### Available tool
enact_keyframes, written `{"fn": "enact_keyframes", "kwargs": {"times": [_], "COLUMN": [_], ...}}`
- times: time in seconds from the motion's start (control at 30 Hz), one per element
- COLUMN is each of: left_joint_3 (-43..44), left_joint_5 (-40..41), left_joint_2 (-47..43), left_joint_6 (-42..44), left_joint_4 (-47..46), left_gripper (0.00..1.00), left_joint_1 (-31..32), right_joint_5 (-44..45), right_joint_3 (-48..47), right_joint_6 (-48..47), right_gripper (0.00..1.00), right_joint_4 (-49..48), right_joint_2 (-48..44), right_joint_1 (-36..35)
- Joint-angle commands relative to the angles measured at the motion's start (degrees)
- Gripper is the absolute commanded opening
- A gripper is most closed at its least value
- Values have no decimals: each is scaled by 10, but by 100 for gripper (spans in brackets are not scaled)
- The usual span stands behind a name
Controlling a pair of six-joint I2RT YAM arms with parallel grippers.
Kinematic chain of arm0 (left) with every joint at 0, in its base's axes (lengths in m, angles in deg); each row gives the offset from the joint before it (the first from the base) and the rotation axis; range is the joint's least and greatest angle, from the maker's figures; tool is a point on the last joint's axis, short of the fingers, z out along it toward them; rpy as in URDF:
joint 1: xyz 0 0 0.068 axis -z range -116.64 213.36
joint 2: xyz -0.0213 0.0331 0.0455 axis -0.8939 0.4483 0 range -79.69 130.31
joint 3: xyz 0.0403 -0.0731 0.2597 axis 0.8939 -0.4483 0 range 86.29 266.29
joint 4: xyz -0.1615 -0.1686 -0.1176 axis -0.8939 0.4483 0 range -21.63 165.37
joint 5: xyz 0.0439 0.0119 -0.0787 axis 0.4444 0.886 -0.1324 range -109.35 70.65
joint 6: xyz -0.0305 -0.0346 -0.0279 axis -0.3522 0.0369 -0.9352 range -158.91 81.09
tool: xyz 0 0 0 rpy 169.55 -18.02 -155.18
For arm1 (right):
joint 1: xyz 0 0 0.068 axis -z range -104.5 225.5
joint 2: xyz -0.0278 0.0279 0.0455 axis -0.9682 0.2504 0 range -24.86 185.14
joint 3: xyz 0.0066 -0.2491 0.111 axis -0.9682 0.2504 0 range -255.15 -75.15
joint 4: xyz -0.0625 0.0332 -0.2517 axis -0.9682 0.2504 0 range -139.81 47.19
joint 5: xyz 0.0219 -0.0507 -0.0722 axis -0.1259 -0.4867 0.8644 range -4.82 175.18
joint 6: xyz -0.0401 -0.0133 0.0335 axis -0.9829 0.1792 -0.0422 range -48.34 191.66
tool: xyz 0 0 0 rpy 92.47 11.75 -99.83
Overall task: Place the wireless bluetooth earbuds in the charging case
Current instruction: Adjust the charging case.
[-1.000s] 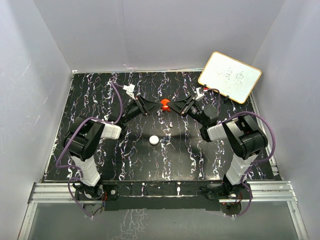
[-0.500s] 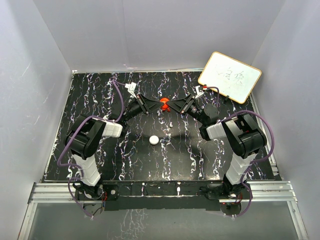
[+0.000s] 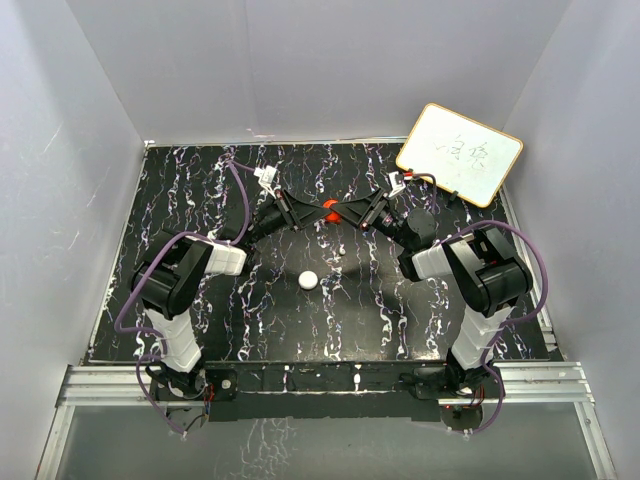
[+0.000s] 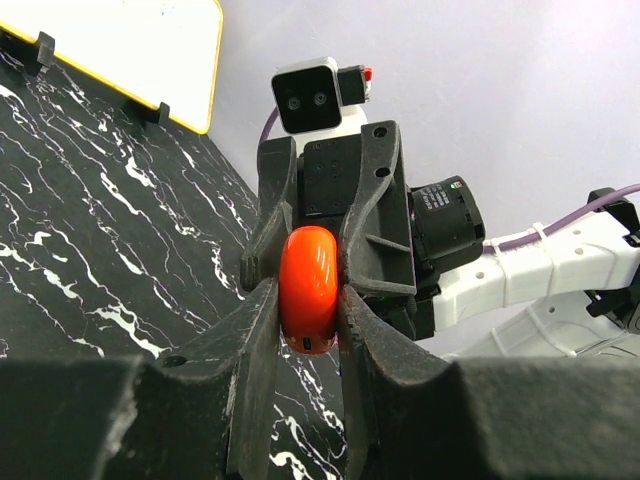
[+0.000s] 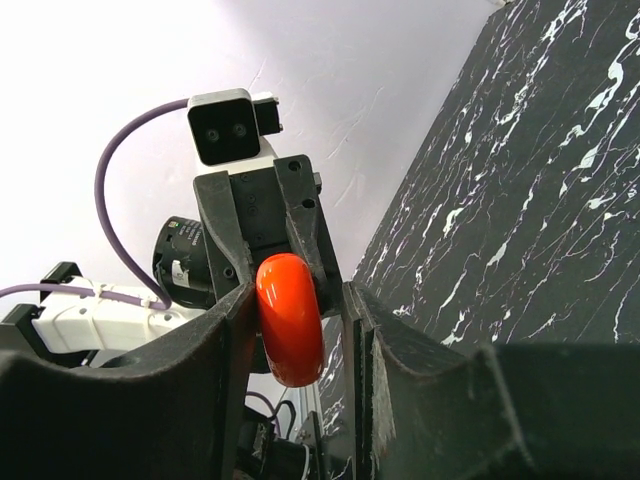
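Note:
A glossy red round puck (image 3: 329, 207), the charging case, is held on edge above the table between both grippers at mid-back. My left gripper (image 3: 313, 214) is shut on it; in the left wrist view both fingers press the puck (image 4: 307, 285). My right gripper (image 3: 345, 211) reaches in from the opposite side and straddles the same puck (image 5: 290, 318). One of its fingers touches the puck and the other (image 5: 362, 330) stands off with a gap, so it is open. A tiny white earbud is visible on the table in the top view.
A white round puck (image 3: 309, 279) lies on the black marbled table (image 3: 200, 200) nearer the arm bases. A yellow-framed whiteboard (image 3: 460, 153) leans at the back right corner. Grey walls enclose the table on three sides.
The left gripper has closed on the red puck and the right has opened slightly. Less of the puck shows from above now.

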Motion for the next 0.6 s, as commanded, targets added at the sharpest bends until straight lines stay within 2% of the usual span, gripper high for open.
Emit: {"fn": "enact_keyframes", "kwargs": {"times": [0.0, 0.2, 0.4, 0.57], "left_joint_3": [1, -8, -14, -9], "left_joint_5": [-9, 6, 16, 16], "left_joint_2": [-16, -31, -42, -40], "left_joint_6": [5, 13, 13, 10], "left_joint_4": [-28, -6, 6, 6], "left_gripper": [0, 0, 0, 0], "left_joint_1": [4, 1, -8, -10], "right_joint_5": [-1, -5, -11, -16], "right_joint_3": [-12, -4, 0, 2], "right_joint_6": [2, 6, 12, 19], "right_gripper": [37, 35, 27, 26], "right_joint_4": [-48, -57, -67, -82], "right_joint_2": [-2, -9, -7, -2], "right_joint_1": [4, 13, 18, 17]}}
